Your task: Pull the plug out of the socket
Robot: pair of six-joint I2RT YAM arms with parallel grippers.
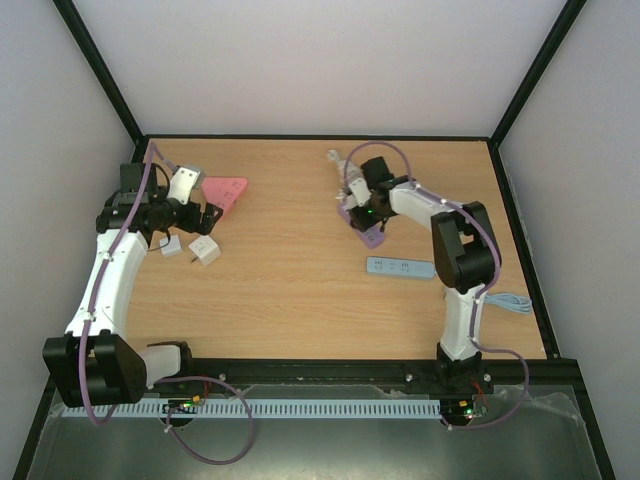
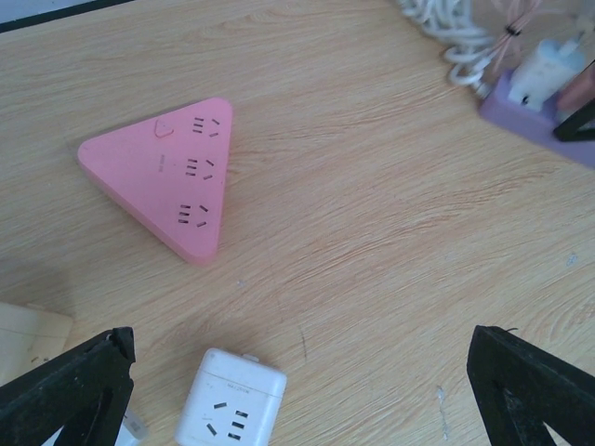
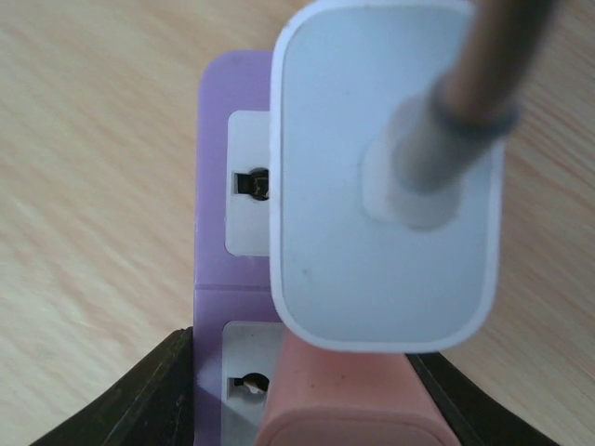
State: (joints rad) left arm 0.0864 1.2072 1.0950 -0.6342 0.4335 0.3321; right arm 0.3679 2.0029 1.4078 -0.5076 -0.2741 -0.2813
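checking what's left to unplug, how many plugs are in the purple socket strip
2. A white plug sits in the purple socket strip, cable attached; a pink plug sits right beside it, at the right wrist view's bottom edge. More may be hidden.

Table (image 1: 290,300): light wood-grain top, dark frame along its edges.

Far left: pink triangular socket block (image 1: 226,190) (image 2: 167,177) lies flat, outlets facing up. Nearer than it, a white cube adapter (image 1: 204,250) (image 2: 231,400) and, just to its left, a second small white adapter (image 1: 172,245).

Far right of centre: purple power strip (image 1: 372,238) (image 2: 521,116) (image 3: 218,139) lies flat on the wood. Behind it, a coiled white cable (image 1: 338,160) (image 2: 446,28).

Nearer, apart from the purple one: blue-grey power strip (image 1: 400,267), flat, lengthwise left to right.

Right edge: pale loose cable (image 1: 510,303).
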